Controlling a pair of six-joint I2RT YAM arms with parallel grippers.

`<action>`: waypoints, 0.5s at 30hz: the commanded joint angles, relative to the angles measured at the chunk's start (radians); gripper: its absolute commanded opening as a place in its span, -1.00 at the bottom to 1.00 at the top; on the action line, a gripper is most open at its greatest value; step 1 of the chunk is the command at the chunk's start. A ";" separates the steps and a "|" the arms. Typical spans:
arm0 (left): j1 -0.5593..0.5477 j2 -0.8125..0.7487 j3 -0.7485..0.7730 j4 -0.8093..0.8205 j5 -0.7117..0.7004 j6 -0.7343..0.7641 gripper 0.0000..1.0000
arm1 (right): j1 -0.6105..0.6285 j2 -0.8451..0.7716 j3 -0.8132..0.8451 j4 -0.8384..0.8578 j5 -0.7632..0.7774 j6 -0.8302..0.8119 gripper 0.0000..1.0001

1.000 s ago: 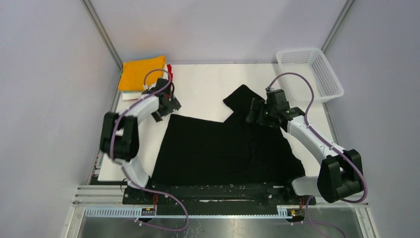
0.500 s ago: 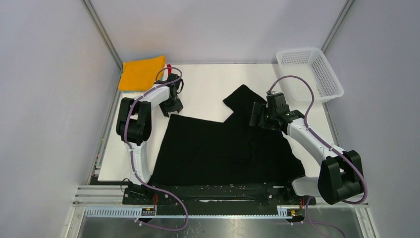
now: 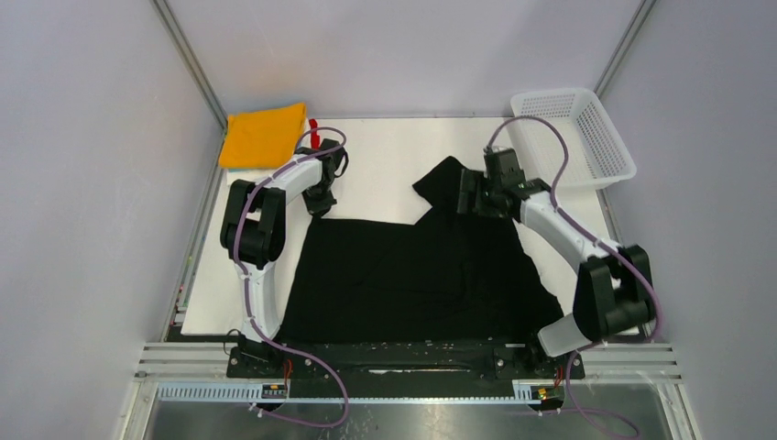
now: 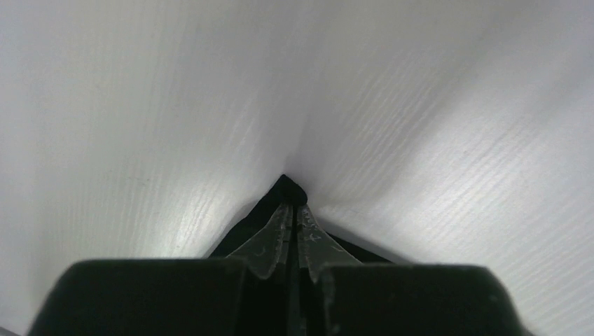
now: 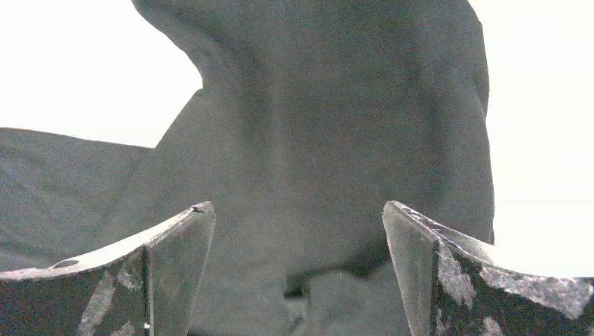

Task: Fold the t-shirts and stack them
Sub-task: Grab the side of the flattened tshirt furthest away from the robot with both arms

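Note:
A large black t-shirt (image 3: 412, 275) lies spread on the white table, one sleeve (image 3: 446, 181) sticking out toward the back. My left gripper (image 3: 317, 203) sits at the shirt's far left corner. In the left wrist view it (image 4: 293, 208) is shut on that black corner (image 4: 286, 189), which pokes out past the fingertips. My right gripper (image 3: 467, 197) hovers low over the sleeve. Its jaws (image 5: 295, 208) stand wide open with wrinkled black cloth (image 5: 329, 126) beneath and nothing pinched. A folded orange-yellow t-shirt (image 3: 264, 136) tops a stack at the back left, with a bit of red (image 3: 314, 128) beside it.
A white mesh basket (image 3: 573, 137) stands at the back right corner. Bare white table (image 3: 385, 156) shows between the stack and the sleeve. Grey walls and metal frame posts close in the sides and back.
My left gripper lowered onto the shirt's far left corner and shut on it. My right gripper shifted farther back over the sleeve, still open.

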 commanded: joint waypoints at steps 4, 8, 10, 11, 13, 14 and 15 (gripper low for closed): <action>0.001 -0.049 0.022 -0.022 -0.052 0.001 -1.00 | -0.005 0.317 0.394 0.020 -0.055 -0.115 0.97; 0.001 -0.103 -0.037 0.024 -0.017 -0.002 -1.00 | -0.009 0.497 0.601 0.021 -0.016 -0.064 0.97; 0.001 -0.128 -0.066 0.048 0.007 0.003 -1.00 | -0.017 0.612 0.718 0.011 -0.012 -0.034 0.97; 0.002 -0.138 -0.077 0.054 0.015 0.008 -1.00 | -0.022 0.669 0.782 -0.013 -0.021 -0.023 0.97; 0.002 -0.154 -0.094 0.062 0.018 0.011 -1.00 | -0.038 0.777 0.945 -0.093 -0.030 -0.007 0.98; 0.003 -0.164 -0.104 0.071 0.024 0.011 -1.00 | -0.045 0.831 1.017 -0.134 -0.027 0.006 0.97; 0.002 -0.173 -0.115 0.082 0.034 0.010 -1.00 | -0.051 0.879 1.094 -0.176 -0.034 0.022 0.97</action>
